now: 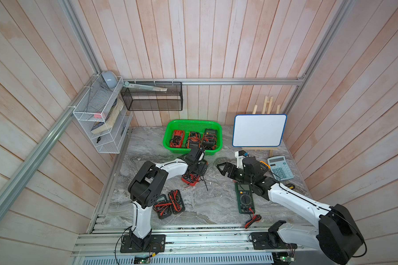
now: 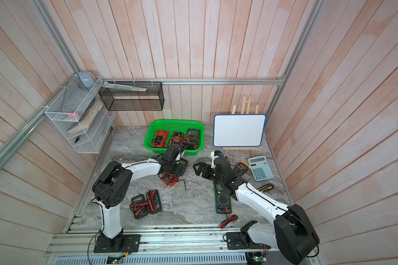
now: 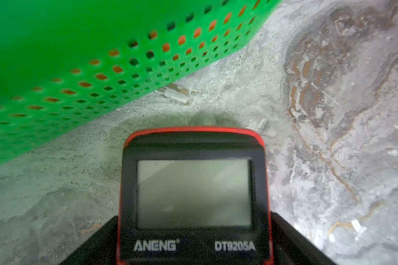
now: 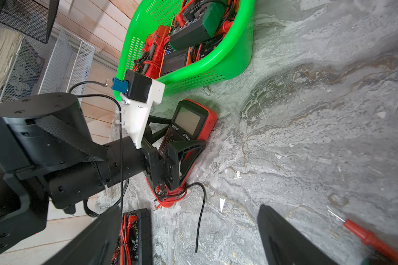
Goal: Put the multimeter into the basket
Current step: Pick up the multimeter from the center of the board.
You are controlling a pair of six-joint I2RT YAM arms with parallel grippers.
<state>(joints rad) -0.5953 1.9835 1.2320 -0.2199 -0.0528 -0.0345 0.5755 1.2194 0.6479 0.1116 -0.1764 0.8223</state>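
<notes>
Left gripper (image 3: 194,218): black jaws spread wide, one on each side of a red-cased, black-faced ANENG multimeter (image 4: 190,125). Whether the pads press its sides cannot be told. The multimeter lies on the grey marbled tabletop (image 1: 205,206), just in front of the bright green perforated plastic basket (image 1: 193,125) and outside it.

Inside the basket, side by side: a red meter (image 1: 177,138), an orange-edged meter (image 1: 192,140) and a dark green meter (image 1: 210,136), with leads tangled over them.

Right gripper (image 1: 223,170): jaws apart, empty, above the tabletop near the basket's front.

A white, blue-framed board (image 1: 259,130) stands beside the basket.
</notes>
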